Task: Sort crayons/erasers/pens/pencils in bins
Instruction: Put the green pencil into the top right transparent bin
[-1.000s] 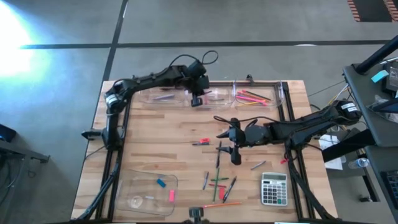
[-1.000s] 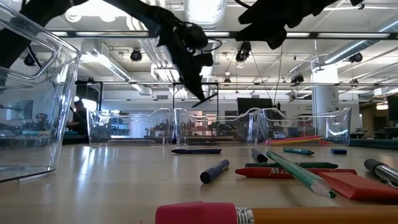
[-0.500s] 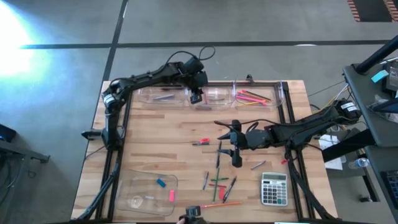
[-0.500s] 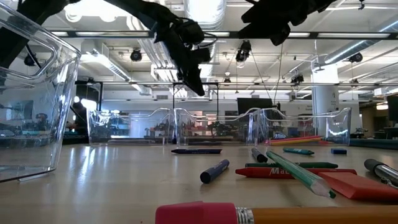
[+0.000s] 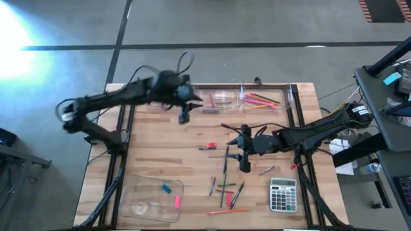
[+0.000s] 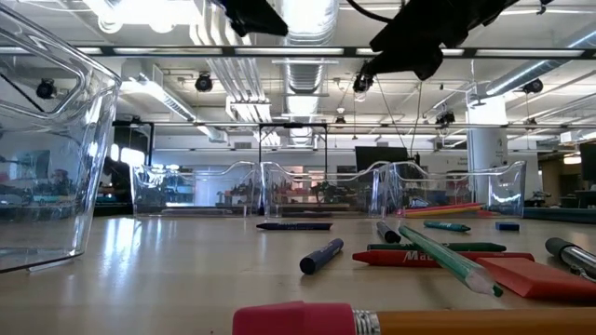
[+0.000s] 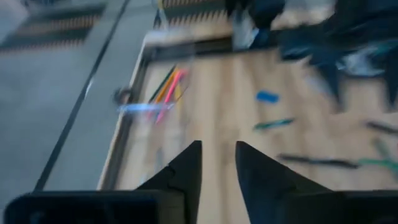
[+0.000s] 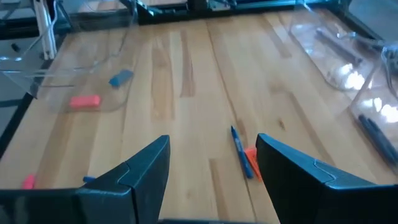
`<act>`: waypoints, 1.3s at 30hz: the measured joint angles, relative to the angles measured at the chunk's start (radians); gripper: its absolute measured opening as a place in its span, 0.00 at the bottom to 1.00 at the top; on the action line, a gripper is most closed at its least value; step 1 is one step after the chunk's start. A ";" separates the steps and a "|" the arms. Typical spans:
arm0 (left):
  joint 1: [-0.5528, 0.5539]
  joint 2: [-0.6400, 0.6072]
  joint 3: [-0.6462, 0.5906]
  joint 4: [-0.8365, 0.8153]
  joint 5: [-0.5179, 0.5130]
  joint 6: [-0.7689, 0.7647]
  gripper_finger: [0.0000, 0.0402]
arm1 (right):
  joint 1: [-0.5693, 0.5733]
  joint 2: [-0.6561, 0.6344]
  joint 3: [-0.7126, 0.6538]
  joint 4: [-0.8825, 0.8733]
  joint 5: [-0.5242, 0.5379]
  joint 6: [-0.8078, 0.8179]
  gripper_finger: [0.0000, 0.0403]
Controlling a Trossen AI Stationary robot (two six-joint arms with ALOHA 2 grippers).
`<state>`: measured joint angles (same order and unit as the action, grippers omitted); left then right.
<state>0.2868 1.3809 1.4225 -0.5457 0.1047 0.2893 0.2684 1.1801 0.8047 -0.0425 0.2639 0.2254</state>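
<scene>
Blue pen [image 8: 239, 147] on table beyond right pincer [image 8: 211, 168] fingers.

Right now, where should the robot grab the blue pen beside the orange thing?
Grab the blue pen around its middle, from straight above. It lies flat on the table, long and thin, so the open right pincer should close across its width, clear of the orange piece by one end.

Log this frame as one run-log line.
left gripper: empty, by bins | right gripper: open, over loose pens | some pencils binned
</scene>
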 joint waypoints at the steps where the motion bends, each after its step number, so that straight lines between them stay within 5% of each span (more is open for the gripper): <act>1: -0.024 -0.045 -0.060 0.054 -0.002 -0.021 0.18 | 0.000 0.000 0.000 -0.008 0.000 0.015 0.56; 5: -0.117 -0.202 -0.316 0.283 -0.006 -0.093 0.12 | 0.000 0.000 0.000 -0.036 -0.031 0.025 0.56; 10: -0.219 -0.352 -0.594 0.569 -0.007 -0.181 0.09 | 0.000 0.000 0.000 -0.050 -0.196 -0.021 0.56; 17: -0.293 -0.409 -0.876 0.988 -0.008 -0.207 0.08 | 0.022 0.040 0.005 -0.060 -0.248 0.013 0.56; 25: -0.295 -0.409 -0.917 1.031 -0.008 -0.208 0.08 | 0.022 0.217 0.097 -0.157 -0.300 -0.018 0.56; 39: -0.294 -0.408 -0.925 0.968 -0.004 -0.218 0.08 | 0.045 0.591 0.479 -0.515 -0.429 -0.226 0.56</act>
<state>-0.0074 0.9733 0.4976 0.4221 0.1005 0.0709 0.3132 1.7713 1.2836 -0.5577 -0.1652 -0.0001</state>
